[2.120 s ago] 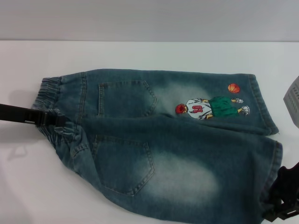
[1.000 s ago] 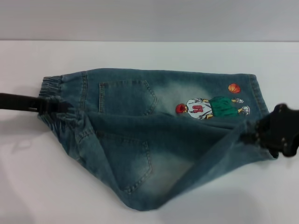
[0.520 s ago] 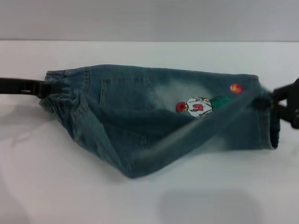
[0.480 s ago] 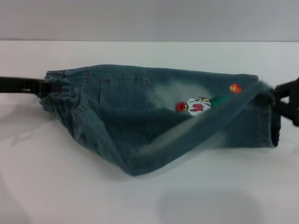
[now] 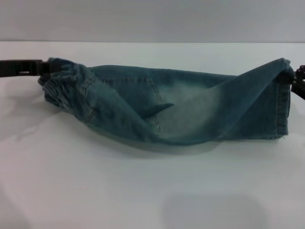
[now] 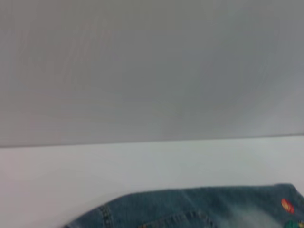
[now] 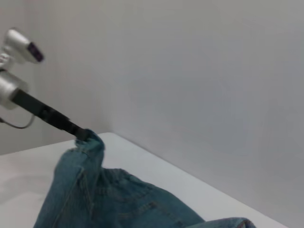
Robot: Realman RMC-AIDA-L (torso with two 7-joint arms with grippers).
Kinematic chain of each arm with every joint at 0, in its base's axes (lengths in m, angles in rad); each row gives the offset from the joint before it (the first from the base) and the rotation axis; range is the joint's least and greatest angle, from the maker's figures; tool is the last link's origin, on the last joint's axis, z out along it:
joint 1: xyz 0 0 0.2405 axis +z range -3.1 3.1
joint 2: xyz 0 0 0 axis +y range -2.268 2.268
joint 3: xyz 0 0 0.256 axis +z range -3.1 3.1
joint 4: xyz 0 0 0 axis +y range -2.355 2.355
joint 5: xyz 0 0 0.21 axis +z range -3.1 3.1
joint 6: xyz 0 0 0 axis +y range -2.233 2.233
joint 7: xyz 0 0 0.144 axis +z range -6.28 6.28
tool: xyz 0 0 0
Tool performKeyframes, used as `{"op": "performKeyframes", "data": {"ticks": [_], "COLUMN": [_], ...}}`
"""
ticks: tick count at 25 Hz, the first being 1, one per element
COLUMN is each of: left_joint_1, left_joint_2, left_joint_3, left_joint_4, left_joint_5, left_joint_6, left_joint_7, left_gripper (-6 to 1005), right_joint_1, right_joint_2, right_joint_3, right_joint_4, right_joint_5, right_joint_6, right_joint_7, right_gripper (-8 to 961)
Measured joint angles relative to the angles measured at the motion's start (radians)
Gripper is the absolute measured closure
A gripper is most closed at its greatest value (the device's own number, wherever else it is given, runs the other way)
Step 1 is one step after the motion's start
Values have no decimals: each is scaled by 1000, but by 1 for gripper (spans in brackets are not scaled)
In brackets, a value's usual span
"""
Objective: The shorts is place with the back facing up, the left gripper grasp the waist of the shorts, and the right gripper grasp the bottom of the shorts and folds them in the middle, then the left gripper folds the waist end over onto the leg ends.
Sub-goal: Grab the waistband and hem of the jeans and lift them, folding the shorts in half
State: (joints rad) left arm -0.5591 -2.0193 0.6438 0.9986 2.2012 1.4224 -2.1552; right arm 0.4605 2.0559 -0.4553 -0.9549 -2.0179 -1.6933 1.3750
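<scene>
The faded blue denim shorts (image 5: 190,109) lie folded lengthwise on the white table (image 5: 143,191), the near half over the far half, so the cartoon print is covered in the head view. My left gripper (image 5: 47,67) is at the far left, shut on the ruffled waist (image 5: 59,88), which it holds raised. At the right edge my right gripper (image 5: 295,78) is shut on the lifted corner of the leg hems (image 5: 283,109). The right wrist view shows the left gripper (image 7: 83,134) pinching the waist above the draped shorts (image 7: 118,199). The left wrist view shows only a strip of the shorts (image 6: 199,211).
The white table stretches bare in front of the shorts, with a faint shadow (image 5: 214,210) near the front edge. A plain grey wall (image 5: 152,19) closes off the far side of the table.
Both grippers have lifted the near edge of the shorts and carried it to the far side. The near half now covers the far half and the print.
</scene>
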Motion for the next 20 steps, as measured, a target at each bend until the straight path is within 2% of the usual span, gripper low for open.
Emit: {"op": "performKeyframes", "data": {"ticks": [12, 20], "left_joint_1": [-2, -10], "left_joint_2": [-23, -31], "left_joint_3": [6, 6], "left_joint_4": [2, -4], "left_joint_5": [-39, -40], "left_joint_6": [-106, -187], "left_joint_7": [2, 1], "left_gripper": [948, 948], "right_joint_1": [6, 8], "right_joint_2": [1, -1], "right_joint_3": [0, 0], "right_joint_4": [98, 152], "right_joint_5": [16, 17], "right_joint_6": [181, 290], "right_joint_7": [-22, -27], "right_gripper": [954, 954]}}
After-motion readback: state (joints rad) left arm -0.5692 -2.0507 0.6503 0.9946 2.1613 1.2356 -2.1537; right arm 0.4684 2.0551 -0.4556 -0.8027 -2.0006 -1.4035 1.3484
